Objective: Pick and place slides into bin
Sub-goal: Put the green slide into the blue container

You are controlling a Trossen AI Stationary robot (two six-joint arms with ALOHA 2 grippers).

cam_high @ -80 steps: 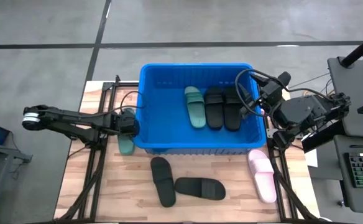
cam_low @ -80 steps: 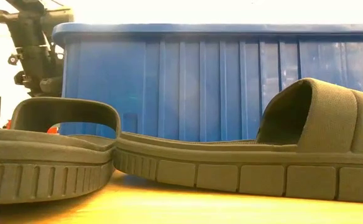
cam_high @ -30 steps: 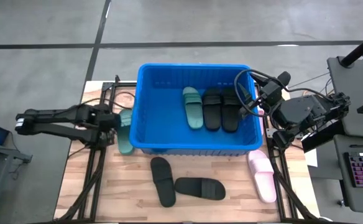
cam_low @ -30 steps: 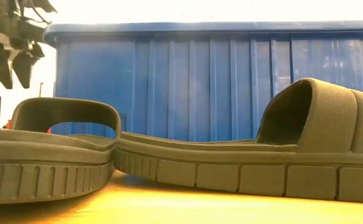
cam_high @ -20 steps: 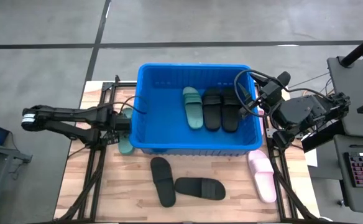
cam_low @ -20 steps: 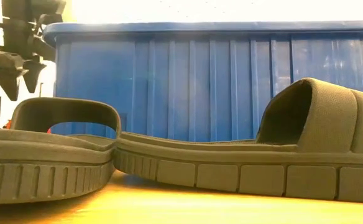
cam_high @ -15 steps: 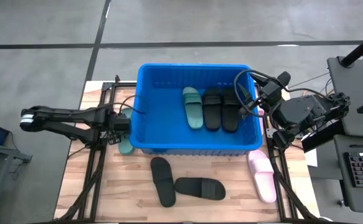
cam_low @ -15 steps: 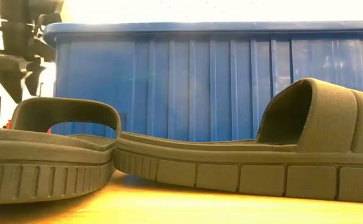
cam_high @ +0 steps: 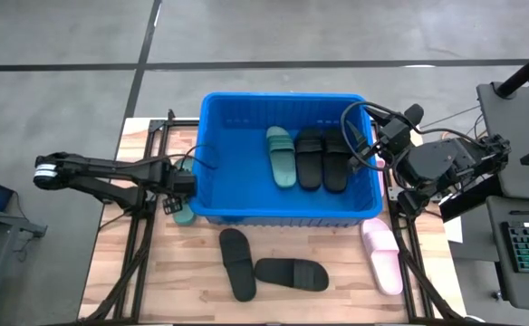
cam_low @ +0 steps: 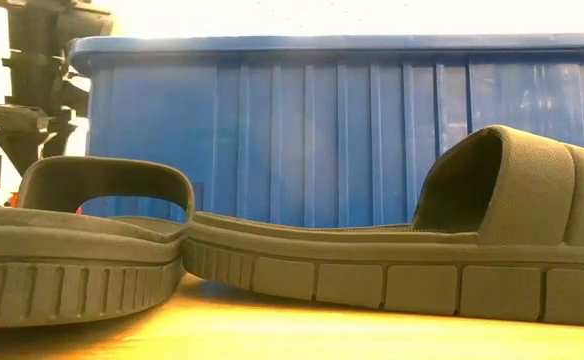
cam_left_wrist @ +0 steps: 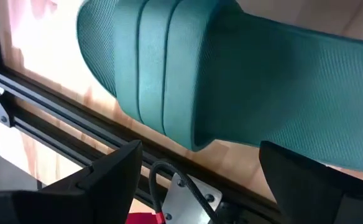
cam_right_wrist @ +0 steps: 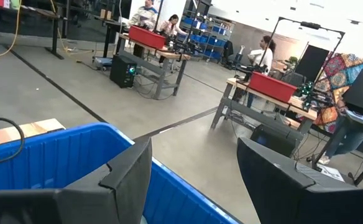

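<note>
The blue bin (cam_high: 287,158) stands at the back middle of the wooden table (cam_high: 337,285) and holds three slides side by side against its right half: a green slide (cam_high: 283,155), then two black ones (cam_high: 312,157) (cam_high: 338,158). In front of the bin two more black slides lie on the bare wood, one angled (cam_high: 237,263) and one lying crosswise (cam_high: 292,273), their ends nearly touching; in the low view they fill the foreground and hide most of the table, with the bin's ribbed wall (cam_low: 342,130) rising behind them. A pink slide (cam_high: 382,254) lies at the table's right edge, just off the bin's front right corner. Squeezed between the bin's left wall and the table's metal frame (cam_high: 140,237) is a second green slide (cam_high: 184,214), mostly covered from above by the left gripper (cam_high: 176,187). The left wrist view shows that slide's ribbed strap (cam_left_wrist: 163,74) close up, with the gripper's fingers (cam_left_wrist: 110,180) spread wide on either side of it and not touching it. The right gripper (cam_high: 373,145) waits over the bin's right rim, its fingers (cam_right_wrist: 116,186) apart and empty; people sit at benches far off in the room. Compared with a second ago, the left arm has reached in toward the bin and now hangs over the green slide, which lies where it was.
</note>
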